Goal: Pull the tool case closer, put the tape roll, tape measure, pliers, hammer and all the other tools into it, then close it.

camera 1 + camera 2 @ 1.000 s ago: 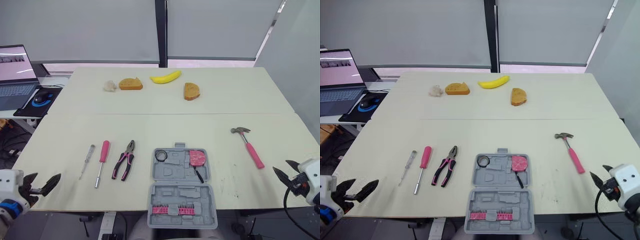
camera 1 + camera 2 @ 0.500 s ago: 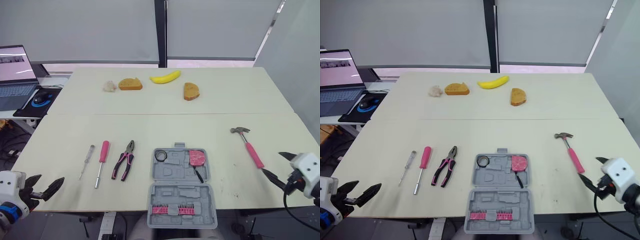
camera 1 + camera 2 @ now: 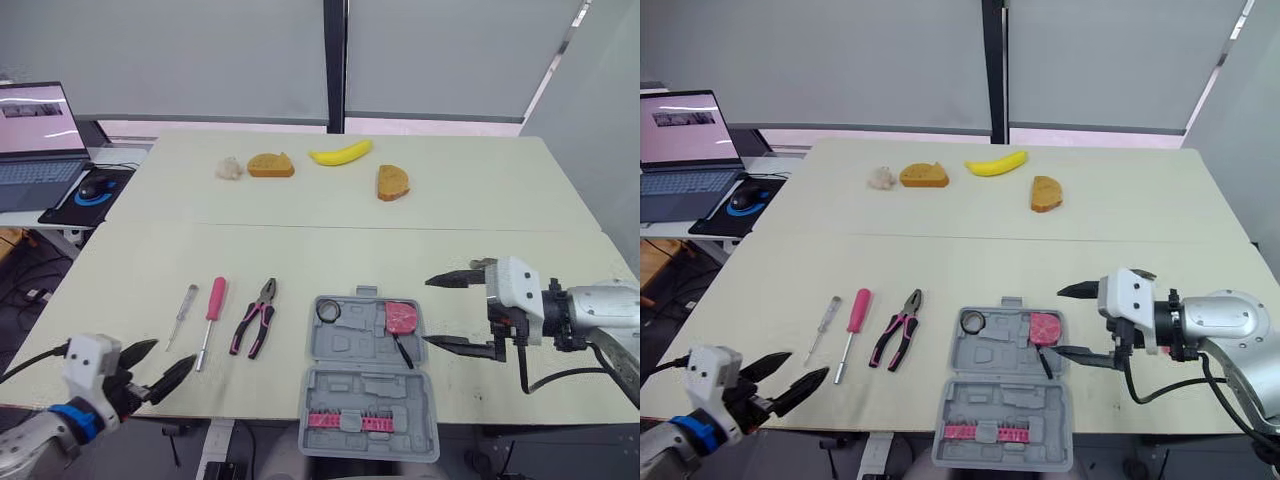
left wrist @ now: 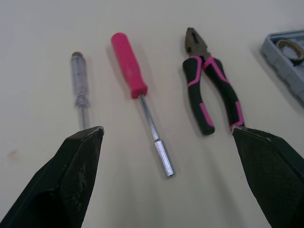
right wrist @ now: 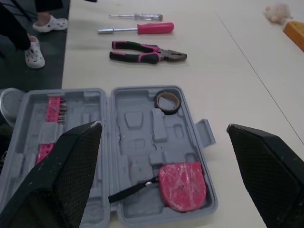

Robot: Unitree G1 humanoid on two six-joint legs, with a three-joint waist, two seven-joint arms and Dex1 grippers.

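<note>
step: loading open grey plastic tool case (image 3: 366, 402) | left pincer (image 3: 175, 351), right pincer (image 3: 426, 311): wide open, empty | next, likely: you close left on pink-black pliers (image 3: 252, 320)

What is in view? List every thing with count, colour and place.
case: 1, grey, open, near table edge
tape roll: 1, black, in case
tape measure: 1, pink, in case
bits: one row, pink, in case's near half
pliers: 1, pink-black, left of case
screwdrivers: 2, pink and clear handles, left of pliers
banana: 1, yellow, far side
bread: 2, brown, flanking banana
laptop: 1, grey, far left
left gripper: open, facing screwdrivers
right gripper: open, right of case
</note>
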